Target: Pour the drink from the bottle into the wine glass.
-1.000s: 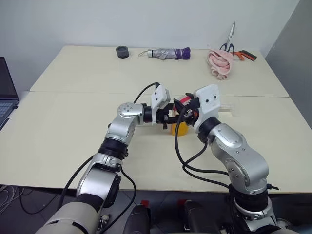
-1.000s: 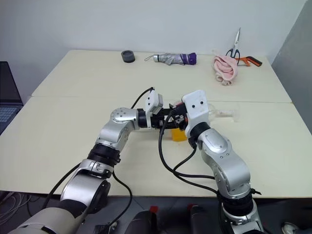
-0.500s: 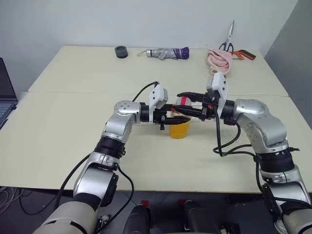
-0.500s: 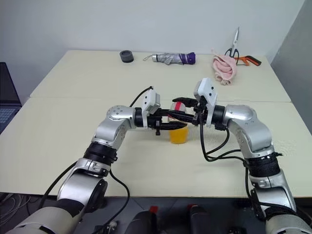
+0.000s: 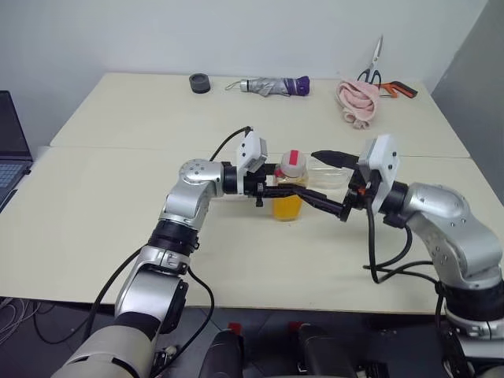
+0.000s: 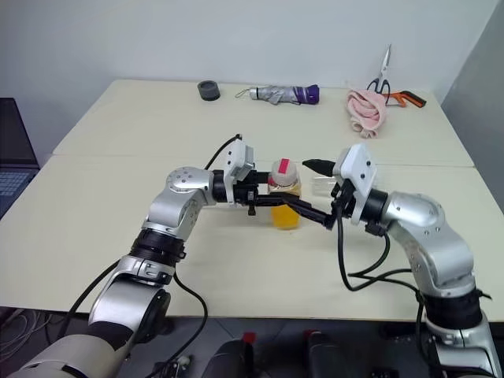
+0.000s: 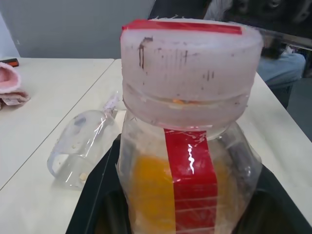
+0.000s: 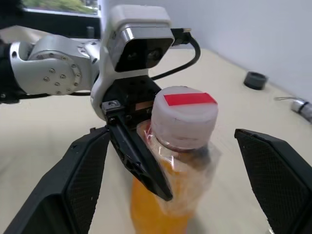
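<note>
Bottle (image 5: 288,191) upright near the middle of the bench (image 5: 118,228), cap (image 5: 292,160) on, the drink (image 5: 287,206) filling its lower part. Left claw (image 5: 293,188) clamped shut on the bottle, reaching in level from the bottle's left, fingers (image 7: 92,195) pressed against the 2 sides of the clear body. Red label strip (image 7: 191,180) running down the bottle's face toward the left wrist camera.

Right claw (image 5: 327,181) spread wide, just right of the bottle and clear of it, 1 finger (image 5: 324,205) stretched toward the bottle's lower part, the other (image 5: 331,157) pointing past it behind. From the right wrist, the 2 black fingers (image 8: 78,180) stand well apart either side of the bottle, touching nothing.

Wine glass (image 5: 329,172) lying on its side on the bench just behind and to the right of the bottle, between the right claw's fingers in the head view; bowl (image 7: 83,148) empty.

Far beyond the bottle along the bench's back edge: black ring (image 5: 198,83), folded umbrella (image 5: 272,85), pink cloth (image 5: 356,102), scissors (image 5: 372,64). Laptop (image 5: 12,150) well off to the bottle's left.
</note>
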### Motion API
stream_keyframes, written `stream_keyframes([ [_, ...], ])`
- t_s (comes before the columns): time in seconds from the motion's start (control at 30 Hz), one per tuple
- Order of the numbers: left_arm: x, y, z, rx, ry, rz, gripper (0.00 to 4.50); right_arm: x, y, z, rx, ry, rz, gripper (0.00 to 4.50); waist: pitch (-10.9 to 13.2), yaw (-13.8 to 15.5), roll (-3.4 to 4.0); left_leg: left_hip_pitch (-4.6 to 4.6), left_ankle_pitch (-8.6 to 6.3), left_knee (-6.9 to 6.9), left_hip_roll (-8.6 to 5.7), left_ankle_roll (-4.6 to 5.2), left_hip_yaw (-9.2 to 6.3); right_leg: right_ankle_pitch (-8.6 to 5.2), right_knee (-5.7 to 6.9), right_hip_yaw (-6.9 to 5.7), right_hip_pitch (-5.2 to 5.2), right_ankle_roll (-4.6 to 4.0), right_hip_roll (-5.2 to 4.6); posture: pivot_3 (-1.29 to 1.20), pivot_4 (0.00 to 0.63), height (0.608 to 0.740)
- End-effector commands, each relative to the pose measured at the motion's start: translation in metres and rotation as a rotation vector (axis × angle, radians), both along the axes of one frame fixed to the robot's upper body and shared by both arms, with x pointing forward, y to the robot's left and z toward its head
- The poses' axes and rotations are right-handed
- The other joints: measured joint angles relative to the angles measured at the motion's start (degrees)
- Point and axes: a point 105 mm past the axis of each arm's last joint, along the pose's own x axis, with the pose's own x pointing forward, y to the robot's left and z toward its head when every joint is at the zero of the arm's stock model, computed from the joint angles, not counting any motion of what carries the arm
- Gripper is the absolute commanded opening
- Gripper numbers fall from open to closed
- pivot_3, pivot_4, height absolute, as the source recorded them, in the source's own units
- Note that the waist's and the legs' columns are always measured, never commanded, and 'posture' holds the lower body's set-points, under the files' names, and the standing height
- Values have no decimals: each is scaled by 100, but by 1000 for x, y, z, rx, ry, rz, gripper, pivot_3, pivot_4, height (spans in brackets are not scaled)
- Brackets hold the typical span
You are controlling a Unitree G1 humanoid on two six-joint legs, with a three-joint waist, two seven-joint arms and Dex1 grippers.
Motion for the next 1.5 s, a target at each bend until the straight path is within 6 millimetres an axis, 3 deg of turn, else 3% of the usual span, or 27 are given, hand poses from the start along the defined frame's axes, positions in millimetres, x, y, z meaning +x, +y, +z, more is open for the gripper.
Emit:
stream_keyframes([
  [0.03, -2, -1, 14, -35, -47, -19, 1821, -6, 14, 14, 39, -107, -93, 4368, 0, -29, 0, 3, 0, 1, 0, 0, 4, 0, 6, 5, -2, 0, 1, 0, 150, 740],
  [0.2, -3, -4, 13, -27, -50, -30, 1821, 3, 24, 17, 56, -153, -162, 4368, 0, -14, 0, 6, 1, 6, 0, -2, 2, -1, 18, 4, -2, 2, 2, 0, 150, 740],
  [0.53, -4, -3, 14, -28, -52, -24, 1821, 14, 18, 27, 102, -173, -218, 4368, 0, 1, 0, 4, 1, 4, 0, -2, 2, -1, 15, 3, -2, 1, 2, 0, 150, 740],
  [1.5, -4, 2, 13, -23, -46, -7, 1821, 14, -1, 21, 79, -164, -281, 4368, 0, 0, 0, 4, 1, 4, 0, -1, 2, -1, 15, 3, -2, 1, 2, 0, 150, 740],
])
